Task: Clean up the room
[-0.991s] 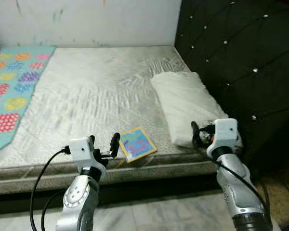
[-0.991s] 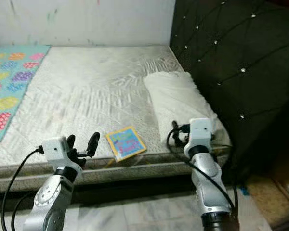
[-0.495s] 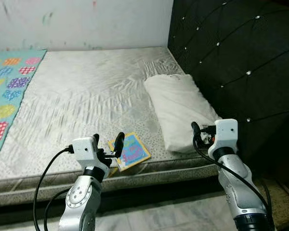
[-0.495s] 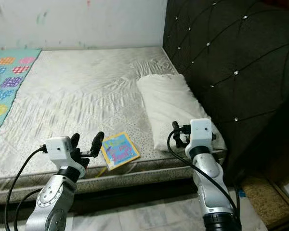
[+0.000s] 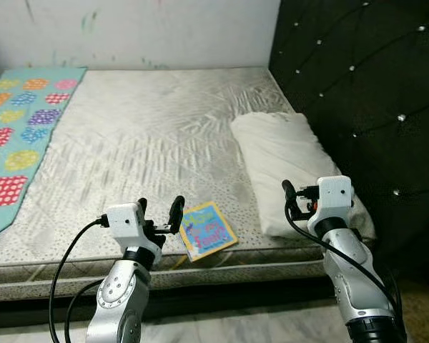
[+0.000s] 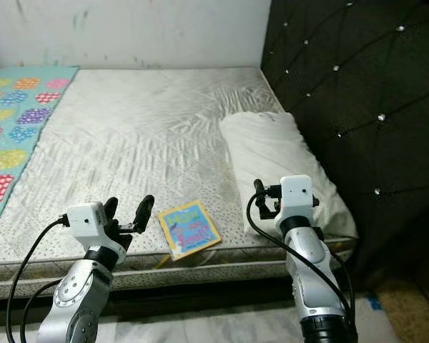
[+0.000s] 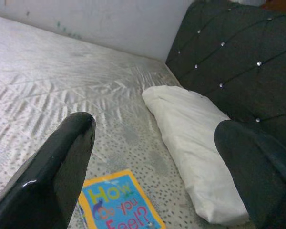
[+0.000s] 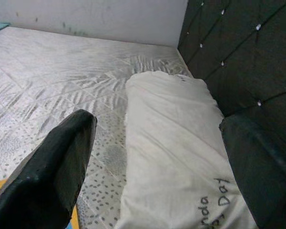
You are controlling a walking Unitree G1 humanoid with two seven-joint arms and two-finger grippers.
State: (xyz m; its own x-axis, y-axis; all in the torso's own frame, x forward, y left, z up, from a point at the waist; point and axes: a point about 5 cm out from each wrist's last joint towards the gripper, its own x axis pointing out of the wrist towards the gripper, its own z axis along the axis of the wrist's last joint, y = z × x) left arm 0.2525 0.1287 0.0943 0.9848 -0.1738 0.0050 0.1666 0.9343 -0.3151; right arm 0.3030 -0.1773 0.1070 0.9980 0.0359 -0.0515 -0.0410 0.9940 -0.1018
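A blue picture book [image 5: 208, 230] with a yellow border lies flat near the front edge of the mattress [image 5: 143, 136]. My left gripper [image 5: 159, 211] hovers just left of the book, open, with nothing between its fingers [image 7: 62, 162]. The left wrist view looks over the book [image 7: 117, 206] toward the white pillow [image 7: 190, 129]. That pillow [image 5: 289, 164] lies along the bed's right side against the headboard. My right gripper [image 5: 298, 201] is held open at the pillow's near end, its fingers [image 8: 62, 157] empty and spread wide.
A black tufted headboard [image 5: 365, 86] stands along the right. A teal blanket [image 5: 18, 132] with coloured dots covers the bed's left side. A white wall [image 5: 143, 32] runs behind. Pale floor shows below the bed frame [image 5: 222, 275].
The camera has swung, shifting the whole scene to the right in the picture. Both grippers keep the same open pose; the book and pillow have not moved on the bed.
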